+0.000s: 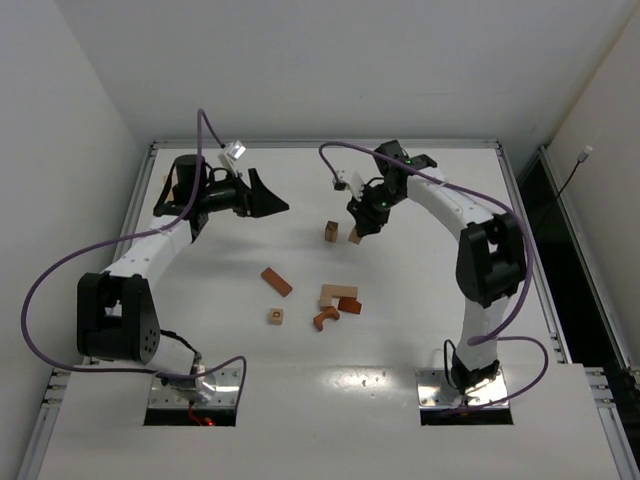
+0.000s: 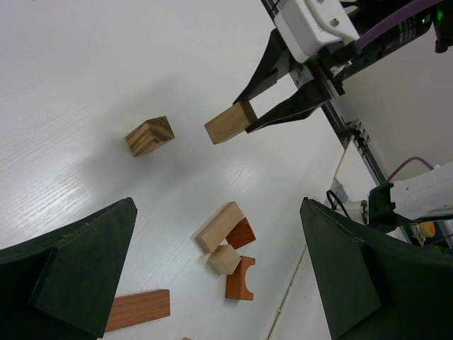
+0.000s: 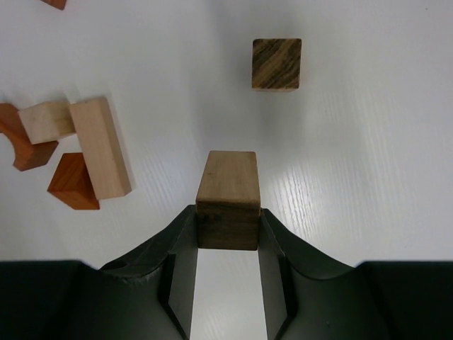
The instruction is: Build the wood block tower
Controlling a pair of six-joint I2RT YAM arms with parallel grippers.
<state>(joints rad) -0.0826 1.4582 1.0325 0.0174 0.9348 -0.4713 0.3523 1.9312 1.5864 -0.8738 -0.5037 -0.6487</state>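
The wood blocks lie loose on the white table (image 1: 420,330), with no stack standing. My right gripper (image 1: 360,226) is shut on a tan block (image 3: 228,185), held a little above the table; it also shows in the left wrist view (image 2: 230,122). A dark brown block (image 1: 331,232) stands just left of it and shows in the right wrist view (image 3: 276,64). My left gripper (image 1: 272,204) is open and empty at the far left, pointing right. A pale bar (image 1: 338,292), a red-brown wedge (image 1: 350,306), a pale cube (image 2: 224,259) and a red-brown arch (image 1: 325,320) cluster nearer the front.
A red-brown bar (image 1: 276,281) lies left of the cluster. A small pale cube with a hole (image 1: 275,316) sits in front of it. A raised rim runs along the table's far edge (image 1: 330,144) and its sides. White walls close in the left and back.
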